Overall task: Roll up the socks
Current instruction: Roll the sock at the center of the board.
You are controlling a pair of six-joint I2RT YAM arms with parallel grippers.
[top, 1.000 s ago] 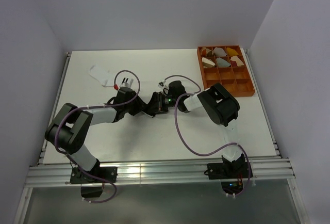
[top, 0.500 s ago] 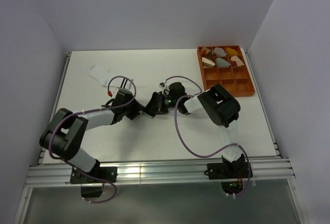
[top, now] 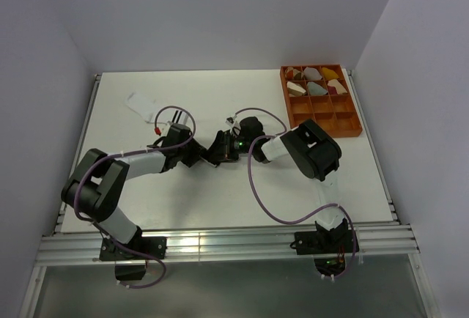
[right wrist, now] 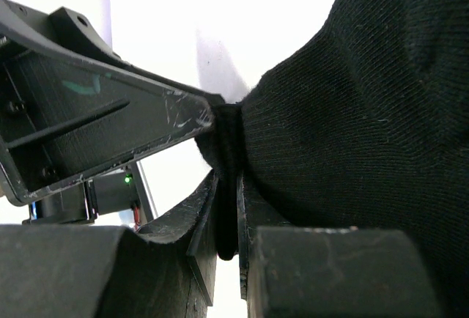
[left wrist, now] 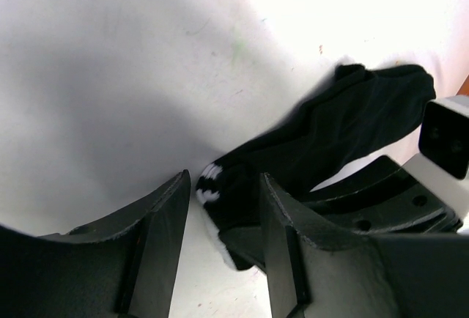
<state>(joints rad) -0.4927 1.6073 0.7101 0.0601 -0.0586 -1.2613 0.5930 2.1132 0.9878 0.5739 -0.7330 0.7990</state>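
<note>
At the centre of the table [top: 220, 91], the right gripper [right wrist: 227, 179] pinches the black sock [left wrist: 352, 124], probably anchoring it; the left gripper [left wrist: 223, 179], open, straddles the cuff [left wrist: 209, 186] to start rolling.

Top external: fixed high above and behind the arm bases, looking down and forward from afar. It takes in the whole counter [top: 220, 193], both arms and the orange tray [top: 344, 121] at far right.
Left wrist: low over the counter, looking out between the fingers of the left tool [left wrist: 222, 215], near the black sock [left wrist: 344, 124].
Right wrist: closer still, facing along the right tool [right wrist: 227, 219], with the sock's knit filling the right half.
Shared: all three see the counter's middle, where the tools meet. Each wrist view catches the other arm's tool.
</note>
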